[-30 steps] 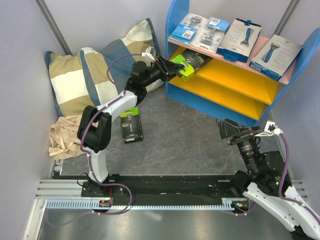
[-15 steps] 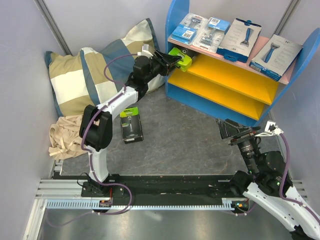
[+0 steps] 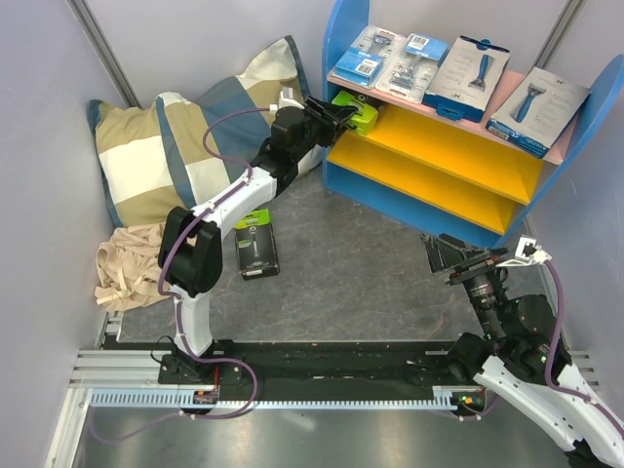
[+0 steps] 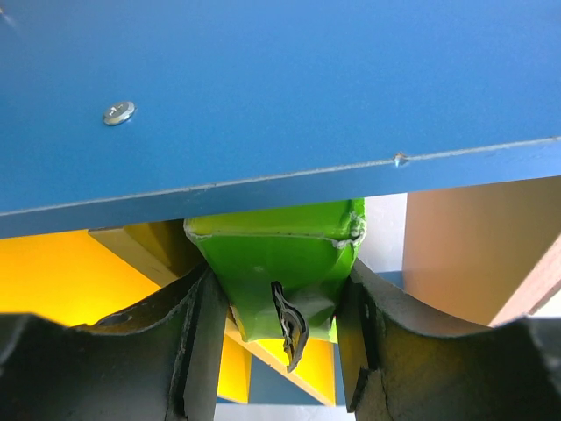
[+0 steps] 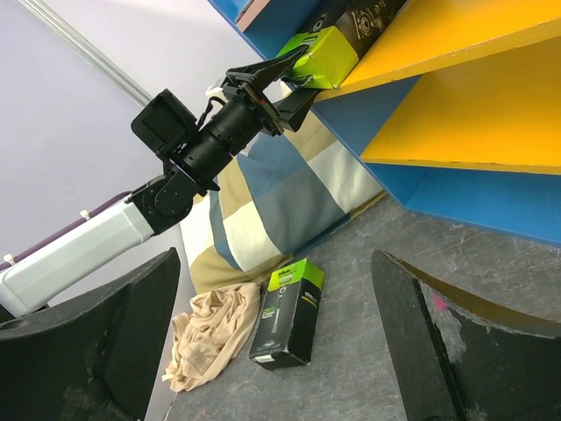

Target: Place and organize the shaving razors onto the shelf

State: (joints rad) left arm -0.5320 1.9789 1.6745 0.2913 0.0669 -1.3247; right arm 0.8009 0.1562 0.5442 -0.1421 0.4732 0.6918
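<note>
Lime-green at its dented near end and black behind, a razor box (image 4: 279,256) clamped between the left gripper's (image 3: 343,112) fingers (image 4: 197,346), lying at the left end of the shelf's (image 3: 343,29) upper yellow board (image 3: 458,146), just under the pink top board (image 3: 504,86). Up on that pink board, two clear blister packs (image 3: 363,54) with blue cards and two flat boxes (image 3: 472,76) picturing blue razors, all in one row; down on the grey table (image 3: 361,283), a second black-and-lime box (image 3: 255,249) lying flat beside the left arm. Spread wide and gripping nothing, the right gripper (image 3: 451,256), high near the shelf's front right corner.
</note>
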